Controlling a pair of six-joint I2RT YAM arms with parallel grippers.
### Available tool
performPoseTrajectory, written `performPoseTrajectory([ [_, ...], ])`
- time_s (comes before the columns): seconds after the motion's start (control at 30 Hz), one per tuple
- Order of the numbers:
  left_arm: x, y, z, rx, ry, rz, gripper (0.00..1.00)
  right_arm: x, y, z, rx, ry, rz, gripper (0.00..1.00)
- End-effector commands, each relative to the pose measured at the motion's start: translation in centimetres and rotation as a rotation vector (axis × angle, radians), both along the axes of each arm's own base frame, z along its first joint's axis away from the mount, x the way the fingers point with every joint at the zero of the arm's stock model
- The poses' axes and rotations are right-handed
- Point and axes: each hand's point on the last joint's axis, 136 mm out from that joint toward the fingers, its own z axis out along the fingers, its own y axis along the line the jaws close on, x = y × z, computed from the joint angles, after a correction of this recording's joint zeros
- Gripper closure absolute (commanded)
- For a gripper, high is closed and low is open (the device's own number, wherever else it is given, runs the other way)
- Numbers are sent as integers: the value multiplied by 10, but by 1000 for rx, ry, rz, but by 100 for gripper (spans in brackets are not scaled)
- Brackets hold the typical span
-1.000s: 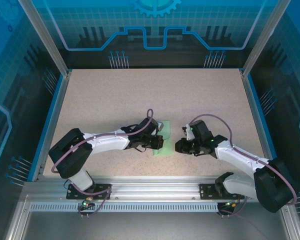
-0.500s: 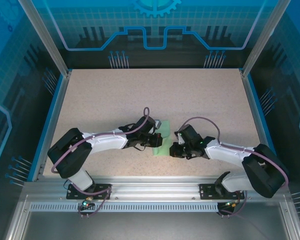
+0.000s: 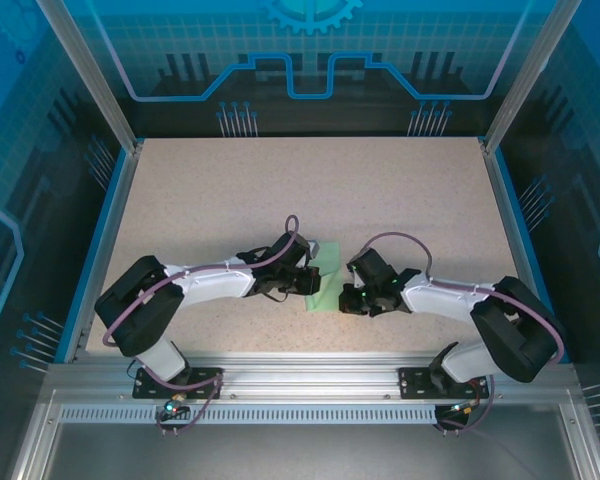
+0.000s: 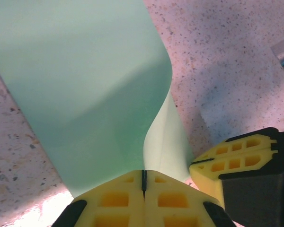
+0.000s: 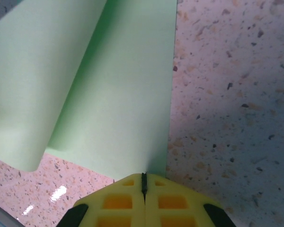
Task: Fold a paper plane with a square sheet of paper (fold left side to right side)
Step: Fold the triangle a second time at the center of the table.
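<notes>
From above, both arms reached in low from the near edge of the table [image 3: 280,190], meeting at the square sheet of paper [image 3: 328,290]. It lay close to that edge, about midway between the left and right edges. The left gripper [image 3: 313,282] sat on the sheet's left part, and the right gripper [image 3: 348,298] at its right edge.

The left wrist view added that the left gripper's yellow pads were pressed together, pinching a flap curled up and over. The right gripper's fingers [image 4: 232,158] stood just beside.

The right wrist view showed its own pads closed at the sheet's straight edge. I could not tell whether they were pinching or pressing it.
</notes>
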Motion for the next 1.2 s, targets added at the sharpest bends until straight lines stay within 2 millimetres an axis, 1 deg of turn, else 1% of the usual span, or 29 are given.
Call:
performPoseTrajectory([
  [0.0,5,9,0,39,-23,5,94,-4,-1,-4,-46,18,8,96],
  [0.23,9,13,-4,54,-28,11,94,-12,-9,-13,-91,49,14,96],
  [0.6,19,22,-15,130,-32,-3,94,-13,-11,-13,-100,53,22,96],
  [1.17,31,20,-27,165,-23,-27,94,-17,-14,-16,-112,65,27,96],
])
